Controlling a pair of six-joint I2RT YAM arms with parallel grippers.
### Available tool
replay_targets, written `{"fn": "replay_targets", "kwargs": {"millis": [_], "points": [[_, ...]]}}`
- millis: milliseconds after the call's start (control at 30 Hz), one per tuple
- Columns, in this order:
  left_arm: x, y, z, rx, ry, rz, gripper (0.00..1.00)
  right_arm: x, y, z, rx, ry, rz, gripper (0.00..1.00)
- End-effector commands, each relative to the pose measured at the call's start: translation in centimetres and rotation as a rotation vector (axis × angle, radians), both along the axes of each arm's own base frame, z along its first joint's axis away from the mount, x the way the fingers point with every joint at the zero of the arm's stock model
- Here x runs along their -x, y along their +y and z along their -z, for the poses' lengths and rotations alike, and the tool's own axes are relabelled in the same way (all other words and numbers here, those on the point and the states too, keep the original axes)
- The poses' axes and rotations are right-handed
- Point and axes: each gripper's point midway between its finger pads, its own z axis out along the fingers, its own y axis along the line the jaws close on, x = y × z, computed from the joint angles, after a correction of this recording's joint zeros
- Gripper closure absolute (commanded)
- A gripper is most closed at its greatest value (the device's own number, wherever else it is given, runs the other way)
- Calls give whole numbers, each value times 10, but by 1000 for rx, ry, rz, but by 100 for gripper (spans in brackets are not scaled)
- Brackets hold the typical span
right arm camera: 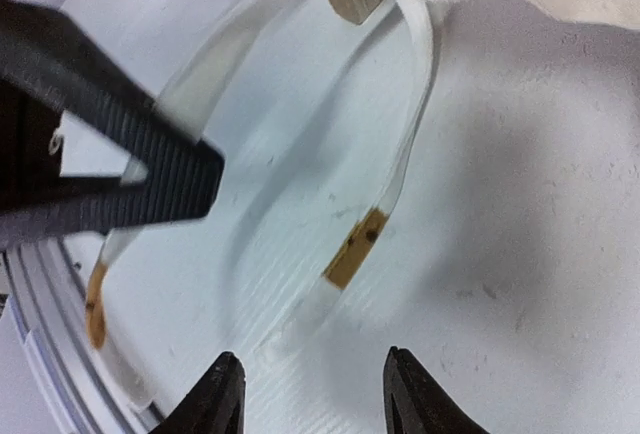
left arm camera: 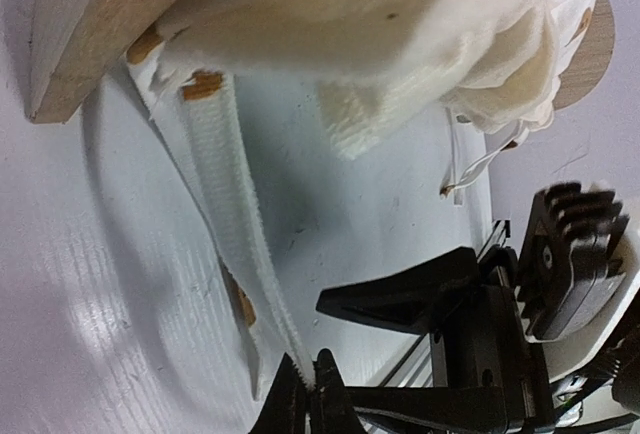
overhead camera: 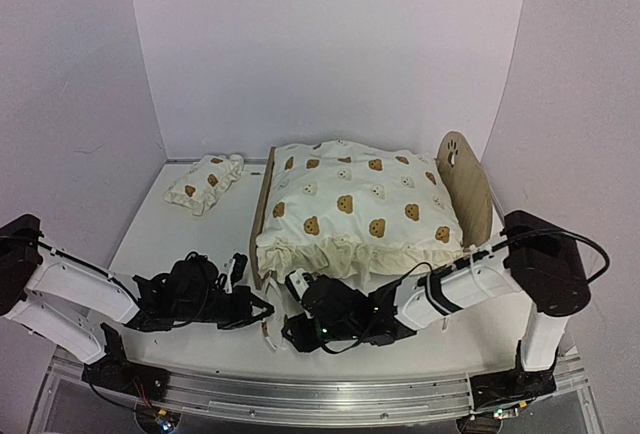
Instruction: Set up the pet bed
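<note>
The pet bed [overhead camera: 466, 190] stands mid-table, a plywood frame with a paw cutout in its right end board. A cream bear-print cushion [overhead camera: 350, 204] fills its top. In the left wrist view a wooden edge of the bed [left arm camera: 90, 24] and the cushion's ruffle [left arm camera: 400, 44] hang above a white tie [left arm camera: 225, 204]. My left gripper [left arm camera: 310, 394] is shut on that tie partway along. My right gripper [right arm camera: 315, 394] is open just short of a second tie [right arm camera: 355, 249] that lies loose on the table. From above, the left gripper [overhead camera: 266, 308] and right gripper [overhead camera: 291, 332] nearly meet before the bed's front left corner.
A small bear-print pillow [overhead camera: 205, 182] lies at the back left of the table. The left gripper's ribbed finger [right arm camera: 150, 169] crosses the right wrist view, close beside the right jaws. A metal rail [overhead camera: 320, 394] runs along the near table edge.
</note>
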Motion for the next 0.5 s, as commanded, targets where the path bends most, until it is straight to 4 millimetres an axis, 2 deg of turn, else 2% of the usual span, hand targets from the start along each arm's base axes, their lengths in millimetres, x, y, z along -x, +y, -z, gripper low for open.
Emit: {"fn": "replay_targets", "kwargs": {"millis": [0, 167, 367, 433, 467], "points": [[-4, 1, 0, -54, -37, 21, 100, -26, 22, 0, 47, -71, 89, 51], [-10, 10, 2, -98, -50, -5, 100, -49, 24, 16, 135, -169, 152, 51], [-8, 17, 4, -103, -48, -13, 100, -76, 29, 15, 195, -330, 198, 53], [-7, 19, 5, -102, -47, -16, 100, -81, 32, 22, 221, -367, 192, 56], [-7, 19, 4, -100, -48, -14, 100, -84, 34, 23, 222, -379, 188, 61]]}}
